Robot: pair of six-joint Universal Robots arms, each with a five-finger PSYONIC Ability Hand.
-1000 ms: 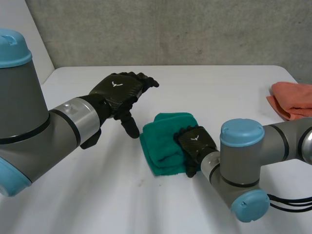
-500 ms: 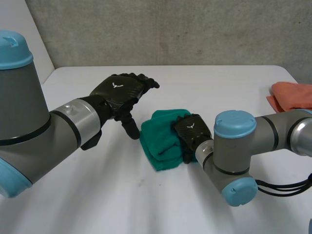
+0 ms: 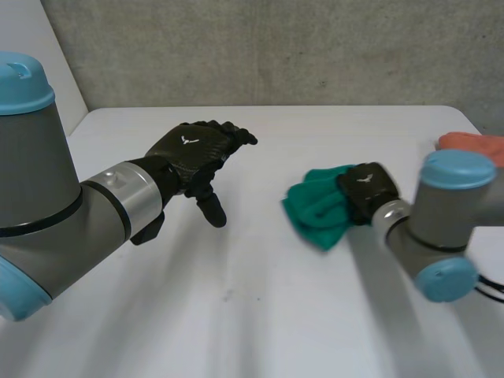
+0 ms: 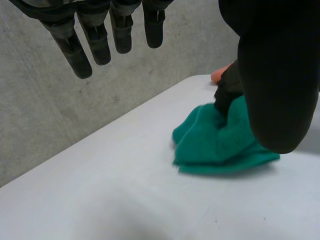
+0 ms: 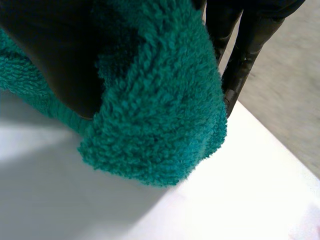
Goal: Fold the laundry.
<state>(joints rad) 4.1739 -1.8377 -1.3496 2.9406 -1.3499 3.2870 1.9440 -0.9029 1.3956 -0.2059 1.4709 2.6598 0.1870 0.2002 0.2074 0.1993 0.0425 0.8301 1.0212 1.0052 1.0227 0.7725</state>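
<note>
A folded green towel (image 3: 317,209) hangs bunched in my right hand (image 3: 365,191), just above the white table (image 3: 260,315) right of its middle. The right wrist view has the thumb (image 5: 60,55) and fingers (image 5: 247,40) pinching the green towel (image 5: 160,100) between them. My left hand (image 3: 193,153) hovers over the table's left half, well apart from the towel, fingers slightly bent and thumb held apart from them. From the left wrist, its fingertips (image 4: 95,40) point toward the green towel (image 4: 220,142) and the right hand (image 4: 230,90) gripping it.
An orange cloth (image 3: 472,146) lies at the table's far right edge, behind my right arm (image 3: 445,213). A grey concrete wall (image 3: 276,51) runs along the table's back edge.
My right hand has closed on the green towel and carried it to the right, off the spot where it lay. The left hand has stayed where it was.
</note>
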